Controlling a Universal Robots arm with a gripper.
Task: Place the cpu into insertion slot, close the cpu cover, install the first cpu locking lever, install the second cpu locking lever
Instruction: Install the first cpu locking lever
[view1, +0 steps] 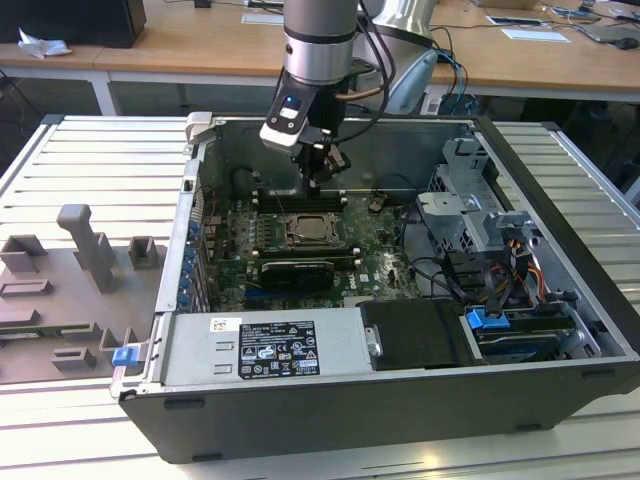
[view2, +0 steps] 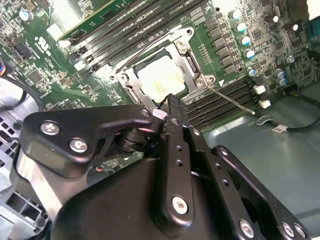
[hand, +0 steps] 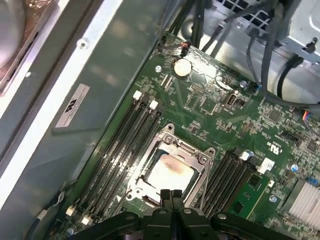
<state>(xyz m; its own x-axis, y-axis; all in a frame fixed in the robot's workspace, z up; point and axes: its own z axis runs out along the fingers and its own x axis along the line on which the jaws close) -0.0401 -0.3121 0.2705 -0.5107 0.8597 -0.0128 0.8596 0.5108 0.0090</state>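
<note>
Fingers (hand: 166, 197) pressed tight together, nothing pinched between them. That shows in the first wrist view, where the two black tips sit side by side with only a hairline seam.

The gripper (hand: 171, 192) hangs right at the rim of the insertion slot (view2: 129, 80). Whether the tips actually touch the metal, I cannot tell.

The cpu (hand: 170, 172) is down in the slot. Its pale metal top sits flat and square and shows through the window in both wrist views (view2: 160, 80).

The cpu cover (hand: 201, 164) is lowered over the chip, its silver frame lying around all four edges.

Now the second wrist view. A thin locking lever (view2: 232, 100) runs out from the socket's corner. It angles away over the memory slots (view2: 225, 97) rather than lying along the frame.

Out to the exterior view. The arm (view1: 318, 50) comes straight down into the open computer case (view1: 400, 415). The gripper (view1: 318, 180) is low over the green motherboard (view1: 375, 245), at the side of the socket nearer the case's back wall. The cpu (view1: 313, 232) is just beside it, toward the camera.

Off at the exterior view's left, a grey moulded fixture tray (view1: 60, 300) sits on the slatted table (view1: 90, 150), well apart from the work.
</note>
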